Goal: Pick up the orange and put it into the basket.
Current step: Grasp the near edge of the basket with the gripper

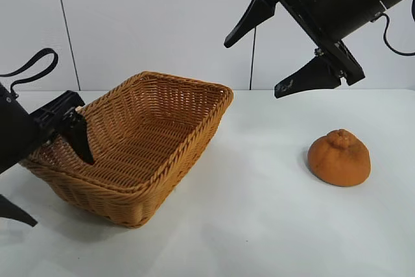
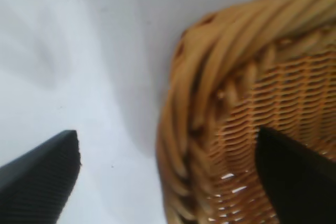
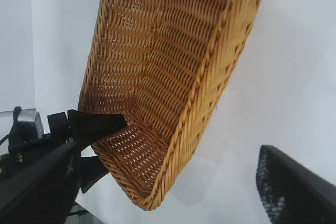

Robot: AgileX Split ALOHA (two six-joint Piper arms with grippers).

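Nearest me, the basket (image 1: 139, 150) lies with its long axis running diagonally back toward the right; the left gripper (image 1: 48, 176) stands wide open astride its near-left rim, gripping nothing. Well off to its right the orange (image 1: 339, 157) sits knob-up on the table (image 1: 259, 225), with the right gripper (image 1: 269, 63) high above, wide open and empty.

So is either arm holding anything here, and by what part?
Nothing is held. The left gripper stands open astride the basket rim, one jaw inside, one outside. The right gripper hangs open in the air; the orange lies untouched.
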